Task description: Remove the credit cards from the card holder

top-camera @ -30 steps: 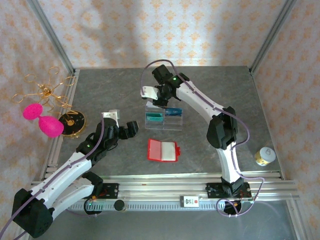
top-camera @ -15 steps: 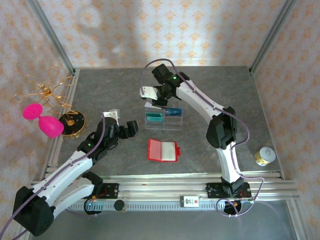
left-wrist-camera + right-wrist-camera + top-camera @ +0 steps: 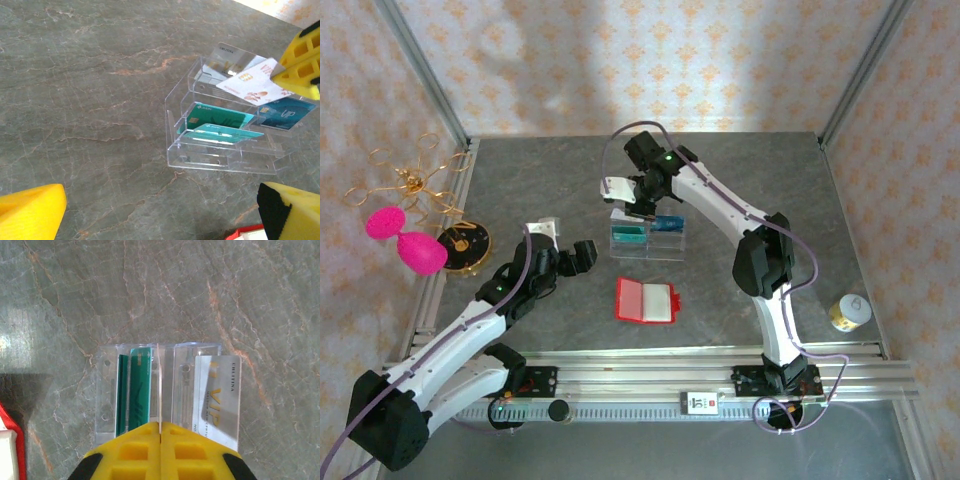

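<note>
Nearly done, I think: 4 cards [image 3: 215, 119] sit in the clear tray [image 3: 172, 145], and the right gripper [image 3: 160, 426] pinches a white card [image 3: 248, 82] just above it. The left gripper [image 3: 583, 256] is wide open and empty. The red wallet [image 3: 646, 300] lies open near the table's [image 3: 520, 180] front edge; can't tell if any cards are inside.

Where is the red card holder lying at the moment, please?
In the top view the red card holder lies open midway across the table, just on the near side of the clear slotted tray.
</note>
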Tool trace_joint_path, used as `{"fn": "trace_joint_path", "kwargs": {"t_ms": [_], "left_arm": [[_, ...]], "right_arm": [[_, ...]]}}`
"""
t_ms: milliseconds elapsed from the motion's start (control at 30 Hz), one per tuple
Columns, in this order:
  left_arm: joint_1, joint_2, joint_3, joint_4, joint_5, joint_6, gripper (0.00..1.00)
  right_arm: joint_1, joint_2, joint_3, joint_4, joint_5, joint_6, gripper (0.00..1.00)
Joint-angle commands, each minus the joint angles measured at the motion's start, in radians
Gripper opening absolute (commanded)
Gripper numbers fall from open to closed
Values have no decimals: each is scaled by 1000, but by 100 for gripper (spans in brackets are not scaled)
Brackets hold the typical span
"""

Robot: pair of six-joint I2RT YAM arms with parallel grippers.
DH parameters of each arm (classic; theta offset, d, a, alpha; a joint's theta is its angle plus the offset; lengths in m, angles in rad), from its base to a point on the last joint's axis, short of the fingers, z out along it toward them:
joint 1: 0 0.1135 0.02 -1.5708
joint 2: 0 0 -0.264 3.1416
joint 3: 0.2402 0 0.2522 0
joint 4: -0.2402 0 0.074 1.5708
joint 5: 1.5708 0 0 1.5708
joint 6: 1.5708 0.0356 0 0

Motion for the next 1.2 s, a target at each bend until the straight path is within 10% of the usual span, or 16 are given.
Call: {"fn": "trace_joint_path", "kwargs": {"t_ms": [0, 933, 1167], "left_arm": [[9, 3, -6, 29, 7, 2, 99], [20, 16, -14, 49, 43, -5, 99], [22, 27, -14, 50, 57, -10, 99]], "right_arm": [[5, 18, -14, 1, 27, 8, 0], [6, 57, -57, 70, 80, 41, 0], [9, 54, -25, 211, 110, 141, 26]]}}
